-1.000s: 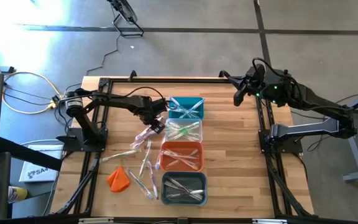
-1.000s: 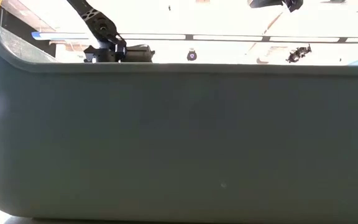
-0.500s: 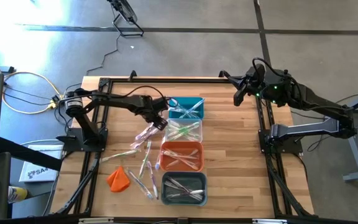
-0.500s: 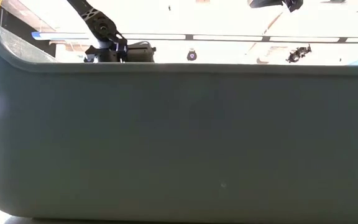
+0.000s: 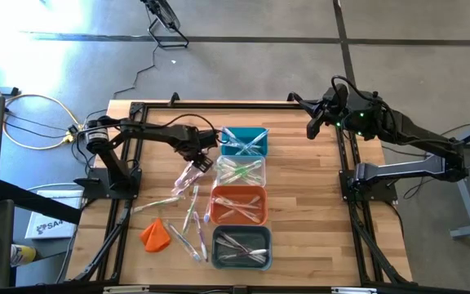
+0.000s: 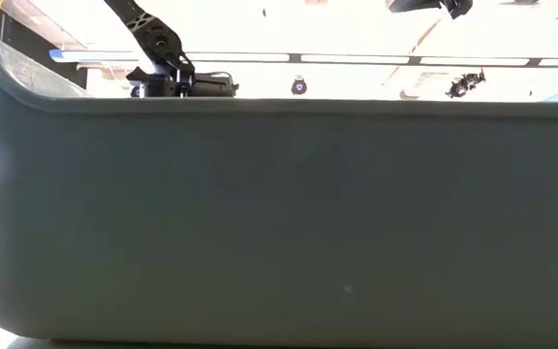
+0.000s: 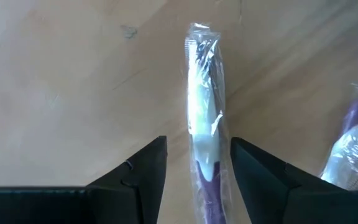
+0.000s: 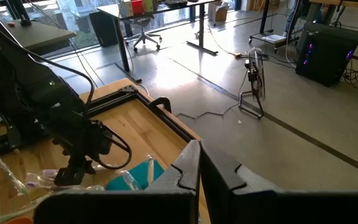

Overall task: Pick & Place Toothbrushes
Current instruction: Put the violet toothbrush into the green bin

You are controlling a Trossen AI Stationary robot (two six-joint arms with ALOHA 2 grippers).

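Several wrapped toothbrushes (image 5: 188, 214) lie loose on the wooden table, left of a column of bins. Others lie inside the bins. My left gripper (image 5: 203, 161) hangs low beside the clear bin (image 5: 241, 171), open. In the left wrist view its two fingers stand on either side of a wrapped white-and-purple toothbrush (image 7: 202, 124) that lies on the wood, handle end between them. I cannot tell whether either finger touches the wrapper. A second wrapped brush (image 7: 350, 146) lies beside it. My right gripper (image 5: 312, 126) waits, shut, above the table's far right part.
The teal bin (image 5: 244, 141), clear bin, orange bin (image 5: 238, 204) and grey bin (image 5: 241, 247) run in a column from far to near. An orange cloth-like lump (image 5: 155, 234) sits near the left front. The grey bin's wall (image 6: 279, 223) blocks most of the low view.
My left gripper has shifted a little toward the table's far edge, staying low over the pink-white wrapped toothbrush. The toothbrushes have stayed in place.
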